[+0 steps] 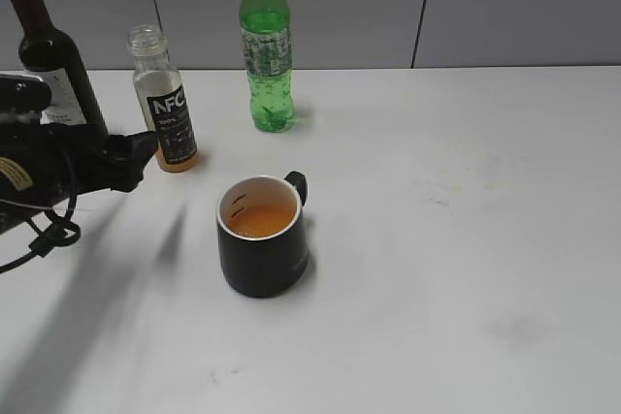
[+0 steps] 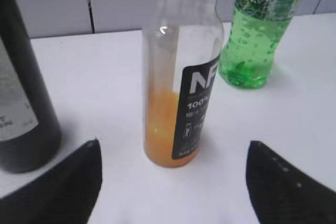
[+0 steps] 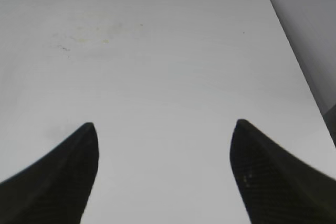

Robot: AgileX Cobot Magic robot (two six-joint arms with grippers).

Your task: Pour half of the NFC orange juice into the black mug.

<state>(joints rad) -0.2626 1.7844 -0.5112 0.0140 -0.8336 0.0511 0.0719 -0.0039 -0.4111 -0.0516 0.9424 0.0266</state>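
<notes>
Clear NFC orange juice (image 2: pixel 176 98) bottle, upright, orange liquid low inside

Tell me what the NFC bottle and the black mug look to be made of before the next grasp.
NFC orange juice bottle: clear plastic by the look, smooth and glossy; the juice level and the wall behind show through it, with a black printed label wrapped round it. Glass can't be ruled out.
Black mug: probably ceramic, with a matte black outside, a glossy white inside and a thick rim.
</notes>
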